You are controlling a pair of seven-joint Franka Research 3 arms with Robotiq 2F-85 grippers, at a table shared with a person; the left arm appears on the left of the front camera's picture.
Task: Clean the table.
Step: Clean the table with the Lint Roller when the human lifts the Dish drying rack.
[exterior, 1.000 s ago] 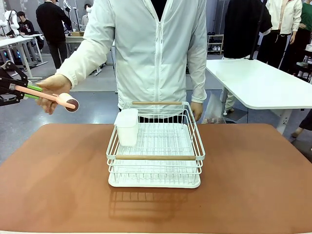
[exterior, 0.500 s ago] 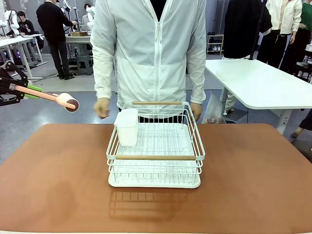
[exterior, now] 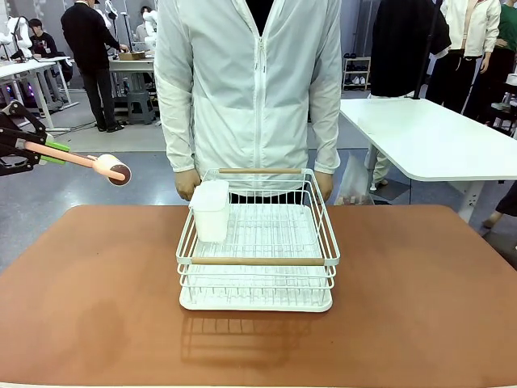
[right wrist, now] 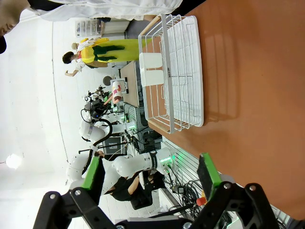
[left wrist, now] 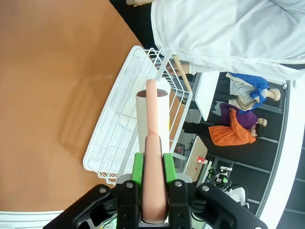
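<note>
Holding alone now: person's hand [exterior: 187,184] withdrew to white wire dish rack [exterior: 257,260], ctr of reddish-brown matte surface [exterior: 97,291]; your left tool [exterior: 55,152] clamps pink long-handled utensil [exterior: 85,162], far left. Right tool [right wrist: 150,174] wide apart, empty. Handover looks done.

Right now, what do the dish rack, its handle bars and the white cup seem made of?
Dish rack: white-coated metal wire, judging by its thin rigid grid, with a satin finish. Handle bars: probably pale wood, tan and matte, though any grain is too fine to see. White cup: likely plastic, smooth and opaque.
</note>
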